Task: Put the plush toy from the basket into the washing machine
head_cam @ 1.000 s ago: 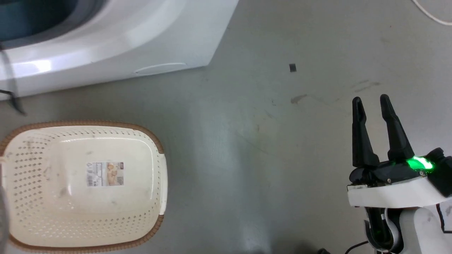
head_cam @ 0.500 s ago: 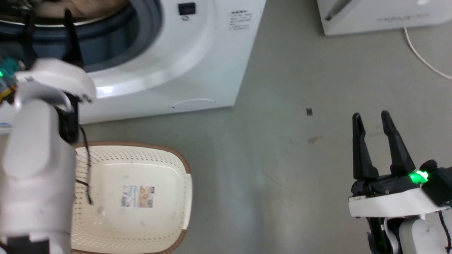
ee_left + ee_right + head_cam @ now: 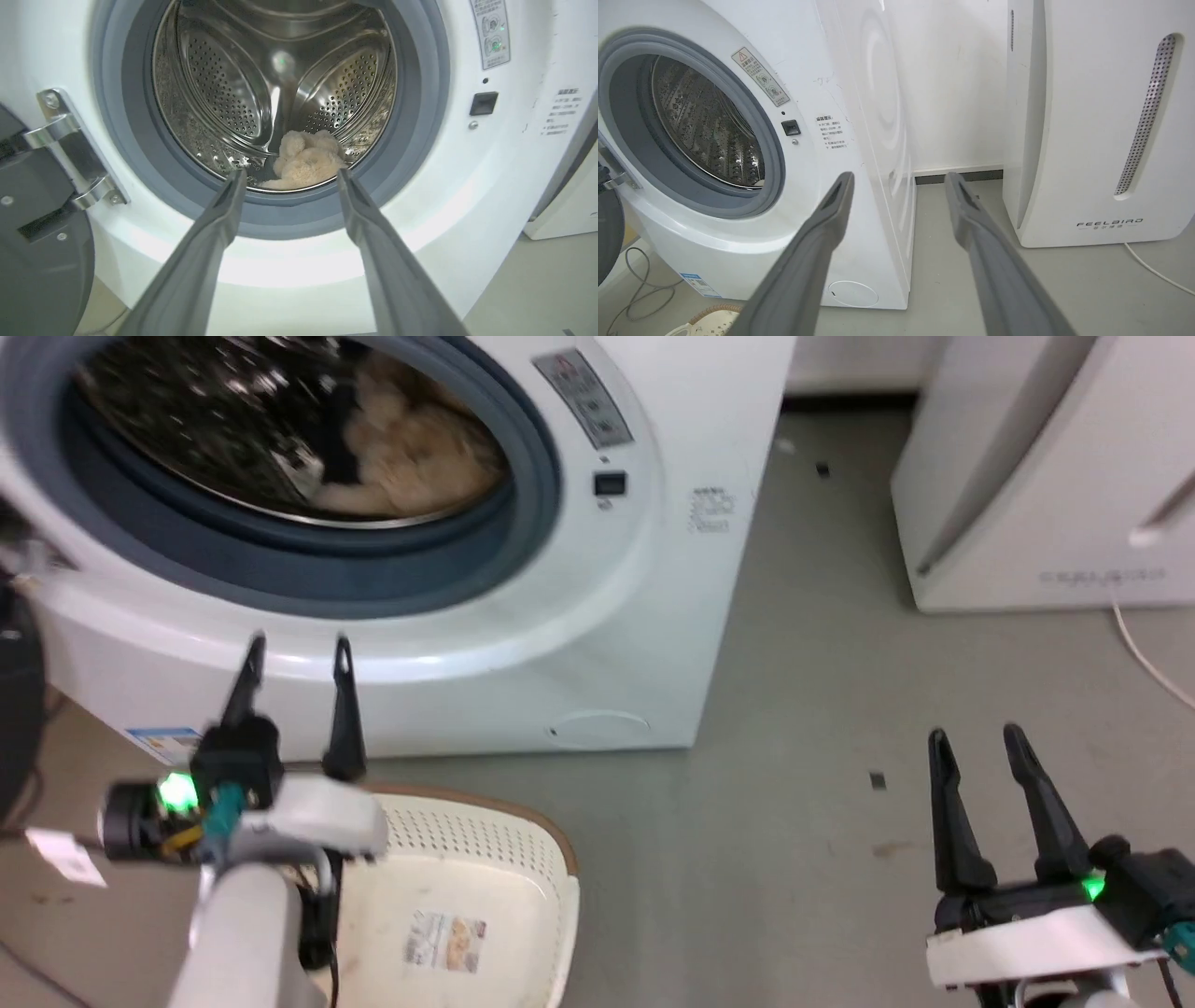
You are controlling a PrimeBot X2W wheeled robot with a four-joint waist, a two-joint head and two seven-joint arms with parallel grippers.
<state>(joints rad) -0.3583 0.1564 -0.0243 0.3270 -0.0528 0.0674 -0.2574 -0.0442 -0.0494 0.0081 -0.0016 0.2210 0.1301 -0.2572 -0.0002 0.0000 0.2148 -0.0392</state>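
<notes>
The grey floor [image 3: 794,709] runs under everything, with a white wall at the back in the right wrist view. My left gripper [image 3: 299,642] sits at the lower left of the head view, fingers spread wide with nothing between them; in the left wrist view they frame the bottom of the porthole from outside the grey seal [image 3: 416,116]. My right gripper [image 3: 975,734] idles at the lower right, also parted and empty.

I judge the drop done, so the step in hand is getting clear; I would draw the left arm straight back along its own fingers. That should keep it off the hinge [image 3: 70,149] and the dark door [image 3: 42,261] at the left of that view, and stop it dipping onto the basket [image 3: 467,845] just below it.

The plush toy [image 3: 306,161] lies inside the washing machine [image 3: 644,616], low in the steel drum [image 3: 224,93] just behind the seal's lower lip. It is shaggy and cream-beige, a slumped heap of rounded lumps; I cannot make out a face. It looks soft and light and sits near the front, so I would check it is clear of the seal.

The basket shows only its label sticker [image 3: 445,941]. The FEELBIRD appliance [image 3: 1101,116] stands well apart at the right.
</notes>
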